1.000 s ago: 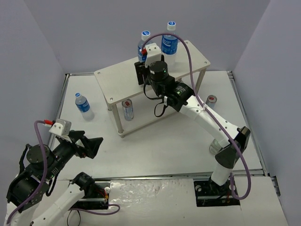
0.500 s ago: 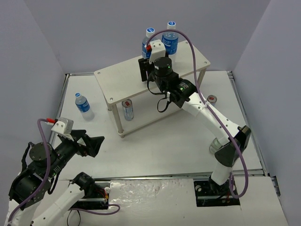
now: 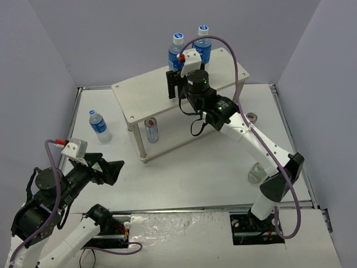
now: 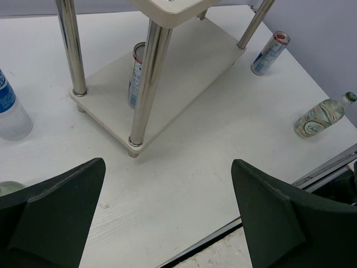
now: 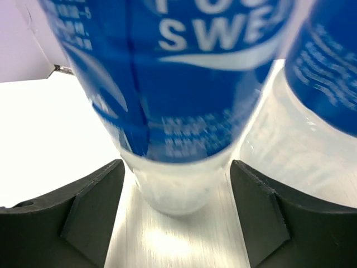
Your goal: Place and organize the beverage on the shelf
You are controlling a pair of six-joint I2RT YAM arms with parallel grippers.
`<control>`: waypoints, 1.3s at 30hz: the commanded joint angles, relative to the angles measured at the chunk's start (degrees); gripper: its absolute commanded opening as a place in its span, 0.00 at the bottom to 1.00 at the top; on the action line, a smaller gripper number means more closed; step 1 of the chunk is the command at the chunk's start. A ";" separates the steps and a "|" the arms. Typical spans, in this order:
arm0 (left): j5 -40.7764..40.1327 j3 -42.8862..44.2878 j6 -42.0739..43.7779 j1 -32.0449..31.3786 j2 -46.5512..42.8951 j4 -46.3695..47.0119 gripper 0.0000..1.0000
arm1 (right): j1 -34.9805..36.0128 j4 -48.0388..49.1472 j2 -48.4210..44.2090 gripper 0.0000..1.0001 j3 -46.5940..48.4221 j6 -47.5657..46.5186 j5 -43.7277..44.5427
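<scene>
**A:** The left gripper [image 4: 168, 167] hangs in front of the shelf [image 3: 145, 95], jaws wide apart and empty. Any worry?

**B:** On the shelf's top board, the right gripper [image 5: 177, 164] has its jaws parted closely round the standing tall bottle [image 5: 167, 84]. Backing out crooked could knock it into its neighbour [image 5: 315, 84].

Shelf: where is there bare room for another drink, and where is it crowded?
Bare: the top board's left half, from its near-left corner to the right claw; the lower board right of the can. Crowded: the top's middle, where two blue-label bottles stand close together, the claw around the left one.
</scene>
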 commanded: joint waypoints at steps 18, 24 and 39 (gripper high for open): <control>-21.52 -0.09 -7.26 0.05 11.19 6.45 0.95 | 14.51 12.78 -38.21 0.77 -41.48 9.82 -7.41; -39.09 -2.22 -11.46 1.01 12.33 5.67 0.94 | 18.14 21.86 -49.75 0.77 -61.63 15.36 -8.03; -61.93 -15.67 -39.30 1.19 8.27 -2.13 1.00 | 19.99 17.67 -60.75 0.78 -69.11 15.19 -7.50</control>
